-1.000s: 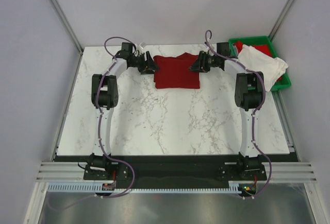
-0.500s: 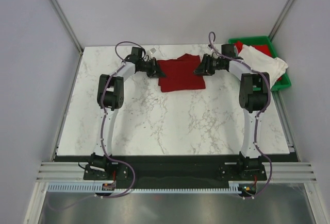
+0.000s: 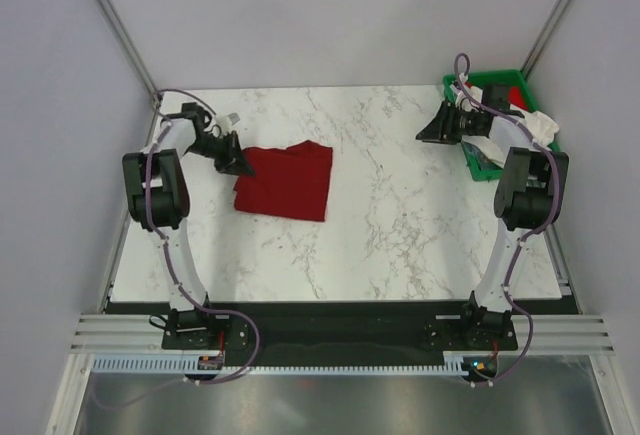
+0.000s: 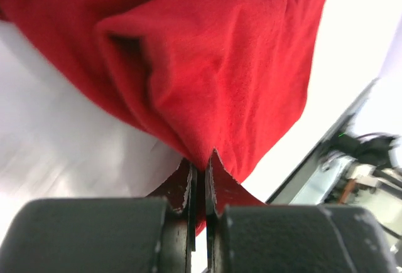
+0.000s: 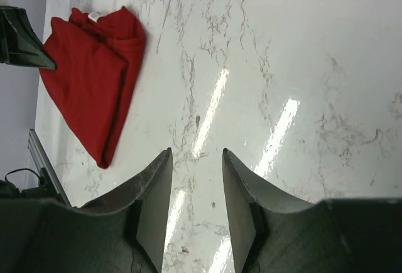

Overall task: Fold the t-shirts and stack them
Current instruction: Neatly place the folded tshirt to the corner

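one dark red t-shirt (image 3: 285, 183), folded, rumpled

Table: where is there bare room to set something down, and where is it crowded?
The table is bare between the dark red t-shirt and the right gripper, and along the whole near strip. Crowded: where the left gripper pinches the shirt, and by the green bin.

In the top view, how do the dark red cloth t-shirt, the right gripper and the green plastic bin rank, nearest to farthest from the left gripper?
1. dark red t-shirt, pinched in the left gripper, left side.
2. right gripper, open, far right.
3. green plastic bin, rear right corner.
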Available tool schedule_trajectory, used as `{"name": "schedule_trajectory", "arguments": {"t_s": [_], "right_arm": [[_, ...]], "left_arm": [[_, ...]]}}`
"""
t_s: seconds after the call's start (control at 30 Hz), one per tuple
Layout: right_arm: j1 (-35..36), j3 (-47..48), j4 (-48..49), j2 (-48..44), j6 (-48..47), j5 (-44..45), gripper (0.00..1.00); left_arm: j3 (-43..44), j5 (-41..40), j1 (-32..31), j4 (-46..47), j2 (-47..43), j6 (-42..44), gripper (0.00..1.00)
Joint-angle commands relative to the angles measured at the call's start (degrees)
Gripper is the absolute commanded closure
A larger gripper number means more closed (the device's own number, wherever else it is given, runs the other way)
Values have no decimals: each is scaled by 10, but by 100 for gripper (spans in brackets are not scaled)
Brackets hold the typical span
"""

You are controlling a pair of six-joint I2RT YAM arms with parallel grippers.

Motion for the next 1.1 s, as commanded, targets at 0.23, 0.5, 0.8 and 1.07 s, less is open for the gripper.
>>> {"name": "schedule_trajectory", "arguments": {"t_s": [0.23, 0.5, 0.8, 1.07], "right_arm": [[-3, -51, -21, -71, -74, -55, 55], [-10, -120, -25, -126, -102, -70, 55], [-16, -163, -43, -173, -127, -75, 56], [-17, -182, -64, -200, -144, -74, 56]], "left_arm": [[-258, -224, 158, -155, -210, 296, 98], [-348, -303, 334, -143, -299, 422, 98], [-332, -369, 449, -82, -299, 514, 98], [-308, -424, 452, -14, -297, 519, 98]]}}
